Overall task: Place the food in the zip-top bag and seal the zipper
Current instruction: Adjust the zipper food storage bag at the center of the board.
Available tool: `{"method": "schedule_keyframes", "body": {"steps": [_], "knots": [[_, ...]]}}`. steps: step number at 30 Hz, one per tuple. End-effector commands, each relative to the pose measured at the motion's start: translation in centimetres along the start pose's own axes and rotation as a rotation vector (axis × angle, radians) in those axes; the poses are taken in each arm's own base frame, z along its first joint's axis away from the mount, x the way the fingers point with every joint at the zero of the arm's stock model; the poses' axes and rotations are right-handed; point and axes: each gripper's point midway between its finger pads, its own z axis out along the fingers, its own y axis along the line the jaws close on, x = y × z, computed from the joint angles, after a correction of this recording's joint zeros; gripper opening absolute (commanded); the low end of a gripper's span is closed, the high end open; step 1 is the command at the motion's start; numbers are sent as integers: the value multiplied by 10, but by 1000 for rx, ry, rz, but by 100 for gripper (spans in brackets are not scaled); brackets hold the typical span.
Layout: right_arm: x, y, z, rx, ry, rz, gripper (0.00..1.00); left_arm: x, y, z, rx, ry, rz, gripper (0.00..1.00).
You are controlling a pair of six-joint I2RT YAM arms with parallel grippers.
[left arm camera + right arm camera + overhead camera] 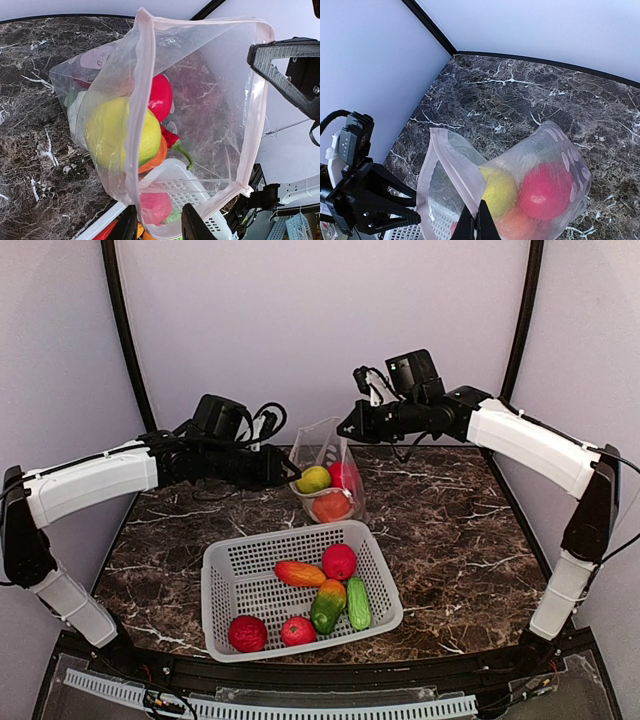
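The clear zip-top bag [326,462] hangs open above the table at the back centre. It holds a yellow-green fruit [314,478], a red fruit [343,475] and an orange one [332,506]. My right gripper [479,223] is shut on the bag's whitish zipper strip [451,162] and holds it up. My left gripper [159,226] is open, and the bag's other rim [136,125] runs down between its fingers. The left wrist view also shows a red chili [176,141] inside the bag. More food lies in the white basket [225,585].
The basket stands at the near centre with an orange-yellow fruit [300,573], a red apple [339,561], a green-orange mango [327,606], a cucumber [358,602], a red berry [247,633] and a tomato [298,630]. Dark marble table [450,530] all round.
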Motion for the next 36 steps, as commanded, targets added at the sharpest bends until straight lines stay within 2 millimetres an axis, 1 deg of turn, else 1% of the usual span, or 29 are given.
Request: {"method": "schedule_keyframes", "body": {"steps": [1,4,9,11,13,14,16,20,23,25,26,27,28,30,31,32,33,34,35,36], "knots": [[-16,17,-5,-42,-53,-39,0,3,5,7,7,1,-25,28],[-18,18,-6,-44,-56,-45,0,-2,2,6,13,-10,-23,22],[-22,22,-8,-54,-66,-55,0,-4,4,9,-7,-10,-16,17],[-23,22,-9,-55,-68,-59,0,-4,5,9,-12,-11,-14,9],[-25,25,-9,-64,-73,-69,0,-8,3,7,-8,-27,-13,3],[-26,27,-9,-72,-75,-76,0,-12,1,5,-4,-41,-7,2],[-30,37,-12,-102,-90,-110,0,-22,-7,-1,16,-73,7,1],[-41,58,-17,-161,-142,-179,0,-49,-32,-20,85,-163,34,1],[-43,63,-9,-182,-146,-195,0,-64,-49,-34,153,-228,34,1],[-41,59,2,-177,-132,-185,0,-68,-55,-41,182,-258,25,1],[-38,57,8,-174,-119,-177,0,-70,-56,-45,186,-275,19,1],[-35,55,14,-173,-107,-169,0,-67,-51,-44,172,-277,13,1],[-32,53,18,-172,-94,-163,1,-69,-44,-46,145,-295,4,1],[-27,52,24,-178,-75,-155,13,-65,-25,-45,89,-297,-32,1],[-26,52,24,-181,-71,-155,21,-61,-11,-45,67,-298,-68,1],[-26,52,22,-179,-71,-159,30,-53,3,-41,43,-288,-95,1],[-26,53,19,-176,-75,-164,40,-57,9,-46,48,-316,-131,1],[-27,53,15,-171,-82,-174,51,-50,25,-43,24,-305,-160,1],[-27,52,10,-163,-87,-182,58,-55,24,-47,43,-334,-180,1],[-29,53,1,-155,-102,-195,62,-54,30,-47,38,-337,-194,1]]}}
